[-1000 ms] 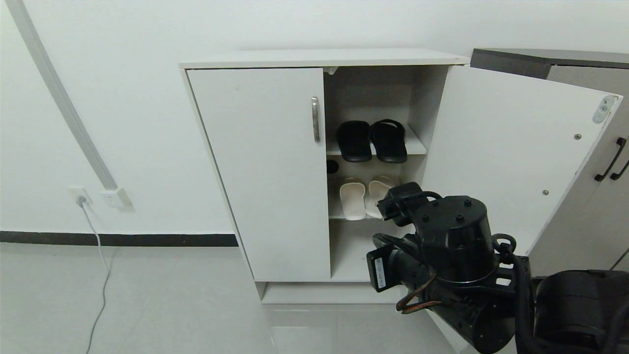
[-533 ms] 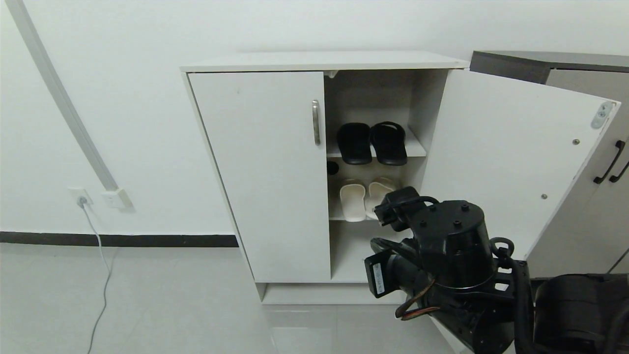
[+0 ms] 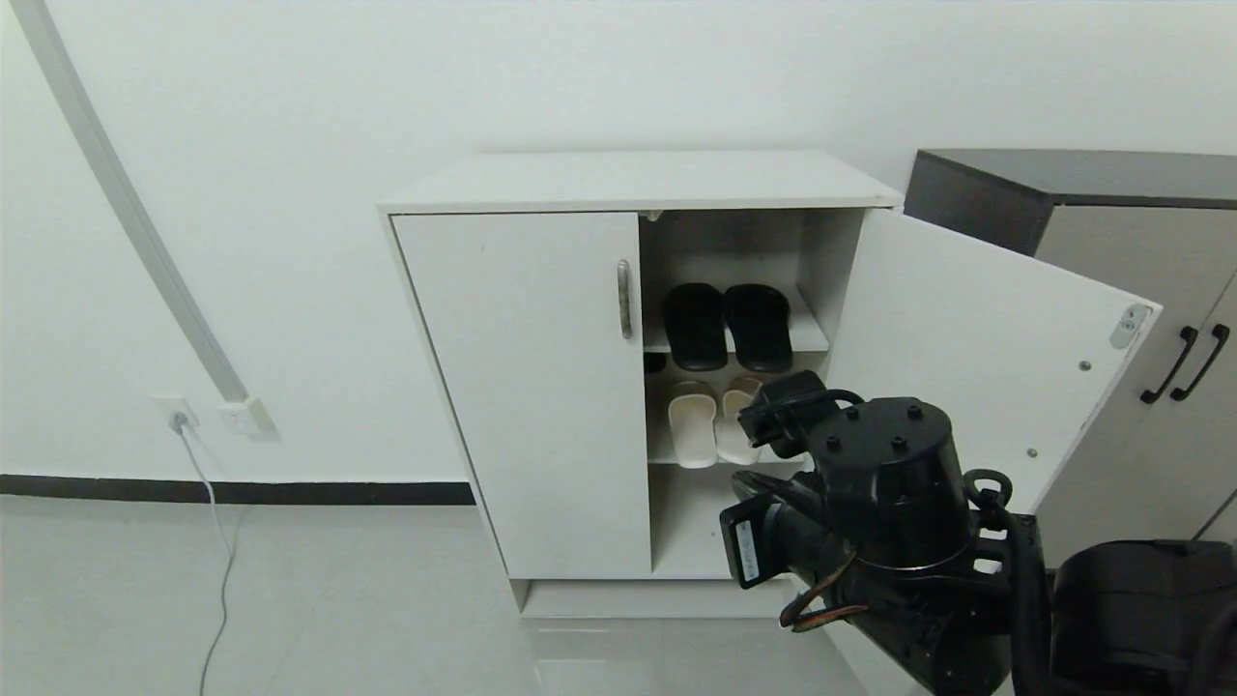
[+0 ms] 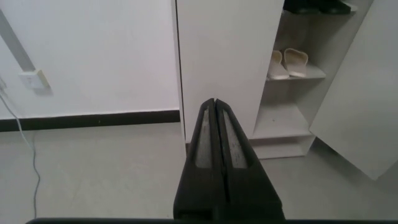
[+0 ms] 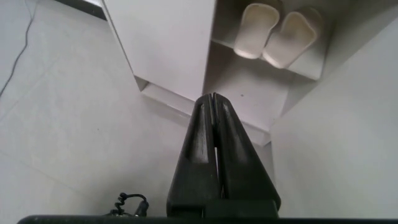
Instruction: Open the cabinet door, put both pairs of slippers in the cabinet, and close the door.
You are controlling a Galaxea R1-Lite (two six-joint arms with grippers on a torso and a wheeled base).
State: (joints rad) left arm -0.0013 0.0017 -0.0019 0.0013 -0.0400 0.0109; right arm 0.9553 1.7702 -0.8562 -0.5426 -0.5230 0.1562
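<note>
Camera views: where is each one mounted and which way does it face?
Head view: on the head, facing forward and down at the cabinet; right arm in front.
Left wrist view: facing the cabinet over the floor; shut left gripper.
Right wrist view: looking down near the cabinet's foot; shut right gripper.
Shared: all show the white slippers.

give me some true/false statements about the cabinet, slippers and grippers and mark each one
The black slippers rest on the upper shelf of the cabinet. True.
The white slippers share that shelf. False: they sit on the middle shelf.
The right door stands open. True.
The left door stands open. False: it is shut.
The right gripper holds a slipper. False: it is shut on nothing.
The left gripper is shut. True.
</note>
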